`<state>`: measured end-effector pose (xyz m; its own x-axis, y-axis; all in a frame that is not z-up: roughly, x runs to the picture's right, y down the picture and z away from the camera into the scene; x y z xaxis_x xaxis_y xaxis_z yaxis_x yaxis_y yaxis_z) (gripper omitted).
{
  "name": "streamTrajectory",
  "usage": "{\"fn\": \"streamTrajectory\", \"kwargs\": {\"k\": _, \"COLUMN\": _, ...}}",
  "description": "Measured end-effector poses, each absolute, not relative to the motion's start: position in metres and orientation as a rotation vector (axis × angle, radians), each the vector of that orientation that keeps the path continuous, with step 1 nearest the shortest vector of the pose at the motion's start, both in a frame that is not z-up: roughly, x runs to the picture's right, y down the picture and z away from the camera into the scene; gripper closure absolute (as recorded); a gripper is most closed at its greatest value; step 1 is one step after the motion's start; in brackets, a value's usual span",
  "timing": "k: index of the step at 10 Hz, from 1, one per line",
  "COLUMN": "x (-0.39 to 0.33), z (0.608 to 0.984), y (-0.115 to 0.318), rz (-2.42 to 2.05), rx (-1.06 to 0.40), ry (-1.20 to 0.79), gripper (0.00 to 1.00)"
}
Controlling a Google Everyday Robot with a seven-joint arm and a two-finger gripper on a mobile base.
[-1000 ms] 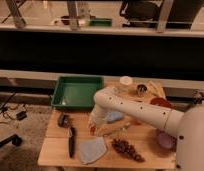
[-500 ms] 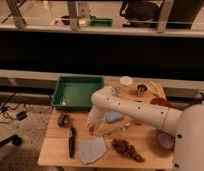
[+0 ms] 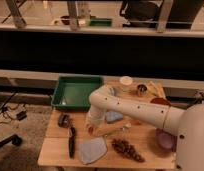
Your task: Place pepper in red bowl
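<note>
My gripper [image 3: 91, 127] points down at the table's left-middle, below the white arm's bend. It is shut on the pepper [image 3: 89, 130], of which only a small orange-red bit shows at the fingertips, low at the tabletop. The red bowl [image 3: 160, 102] sits at the back right. The arm hides most of it, and only its red rim shows above the forearm.
A green tray [image 3: 77, 92] stands behind the gripper. Left of the gripper lies a black knife [image 3: 71, 142]. In front of it are a blue-grey cloth [image 3: 92, 150] and grapes [image 3: 127, 149]. A purple bowl [image 3: 165, 140] is at the right, with a white cup [image 3: 126, 81] and a metal cup [image 3: 141, 90] at the back.
The gripper has closed at the pepper. The arm has barely moved, staying low over the same spot.
</note>
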<state>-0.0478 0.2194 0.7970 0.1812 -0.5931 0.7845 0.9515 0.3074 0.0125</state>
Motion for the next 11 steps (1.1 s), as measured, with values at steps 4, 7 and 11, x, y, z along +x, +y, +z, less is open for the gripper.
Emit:
{"fn": "streamTrajectory", "kwargs": {"k": 4, "x": -0.025, "z": 0.775, "y": 0.206, "rz": -1.155, "rx": -0.549, "ry": -0.77, "gripper": 0.83}}
{"fn": "streamTrajectory", "kwargs": {"k": 7, "x": -0.016, "z": 0.756, "y": 0.192, "rz": -1.143, "rx": -0.527, "ry": -0.767, "gripper": 0.83}}
{"fn": "streamTrajectory", "kwargs": {"k": 11, "x": -0.002, "z": 0.734, "y": 0.17, "rz": -1.12, "rx": -0.49, "ry": -0.746, "gripper": 0.83}}
